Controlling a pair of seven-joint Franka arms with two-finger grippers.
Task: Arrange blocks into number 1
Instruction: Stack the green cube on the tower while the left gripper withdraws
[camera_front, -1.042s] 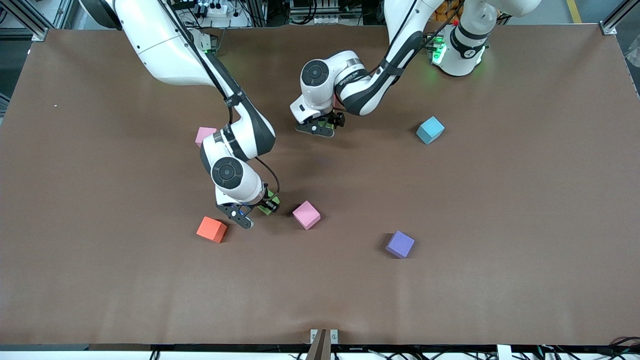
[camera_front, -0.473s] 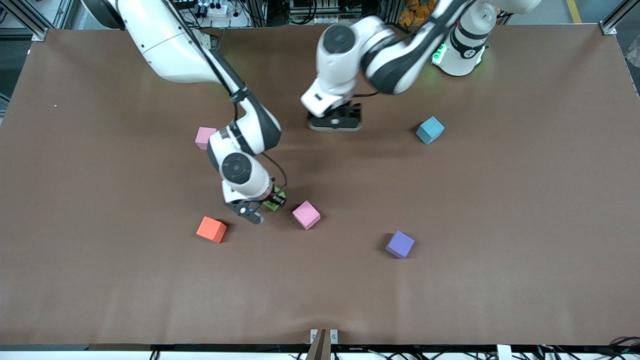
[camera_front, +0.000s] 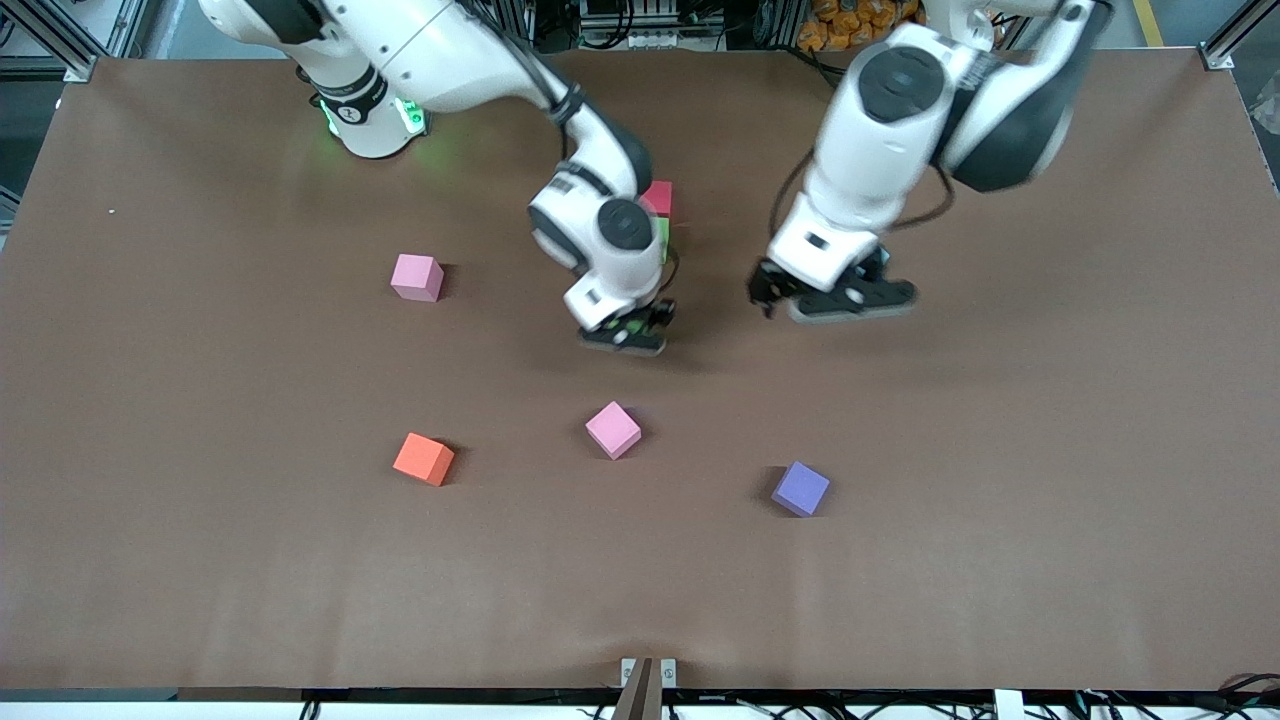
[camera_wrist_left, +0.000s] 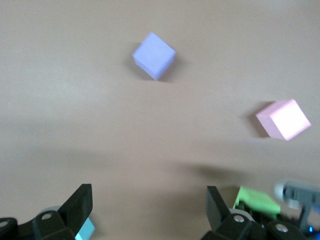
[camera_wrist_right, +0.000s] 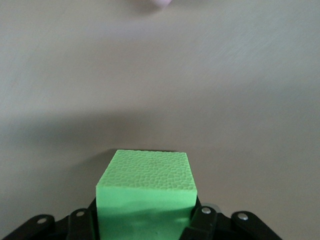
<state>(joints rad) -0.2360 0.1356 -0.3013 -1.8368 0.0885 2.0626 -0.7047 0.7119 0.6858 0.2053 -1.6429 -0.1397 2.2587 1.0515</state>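
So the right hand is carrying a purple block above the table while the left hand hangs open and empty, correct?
Not quite. The block in the right hand is green, not purple: the right wrist view shows the green block clamped between its fingers. The purple block lies loose on the table. The left hand does hang open and empty.

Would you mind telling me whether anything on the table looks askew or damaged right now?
Nothing stands out. The orange block and purple block sit flat and intact, merely scattered. The right gripper holds a green block squarely; the left gripper hangs open.
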